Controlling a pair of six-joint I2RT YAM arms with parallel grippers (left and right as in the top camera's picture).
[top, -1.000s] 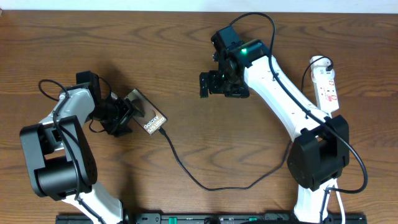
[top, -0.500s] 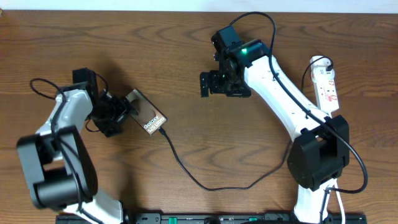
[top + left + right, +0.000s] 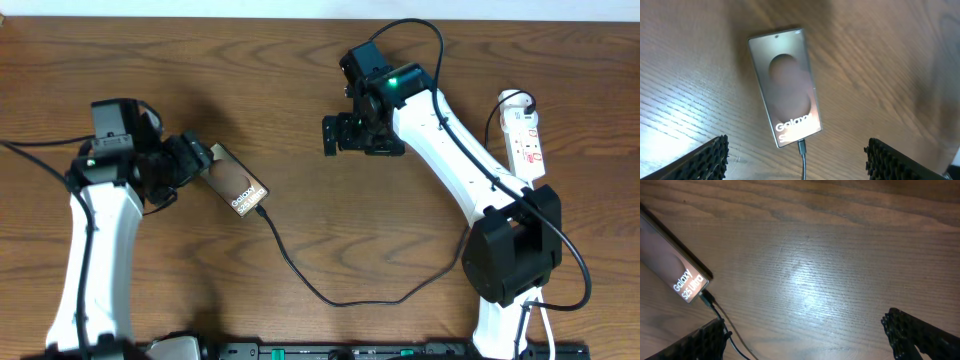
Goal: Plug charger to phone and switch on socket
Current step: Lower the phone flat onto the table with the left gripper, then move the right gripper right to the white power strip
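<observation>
The phone (image 3: 238,183) lies flat on the table at the left, with its white lettering at the lower right end. The charger (image 3: 300,278) is a thin black cable, and its connector tip sits in the phone's lower end (image 3: 801,148). My left gripper (image 3: 192,162) is open and empty, just off the phone's upper left end, above the table. The left wrist view shows the phone (image 3: 785,85) between the spread fingers (image 3: 796,150). My right gripper (image 3: 340,135) is open and empty at the table's middle. The right wrist view shows the phone (image 3: 670,255) and charger (image 3: 710,302) at the left, beside that gripper (image 3: 802,325). The socket (image 3: 524,135) lies at the far right.
The charger cable loops across the front middle of the table towards the right arm's base (image 3: 510,260). The socket's black cord (image 3: 495,110) curls at its far end. Thick black arm cables arch over the right arm.
My left arm has swung back and up to the left, away from the phone's end. The phone and the charger have stayed in place. The right arm has not moved.
</observation>
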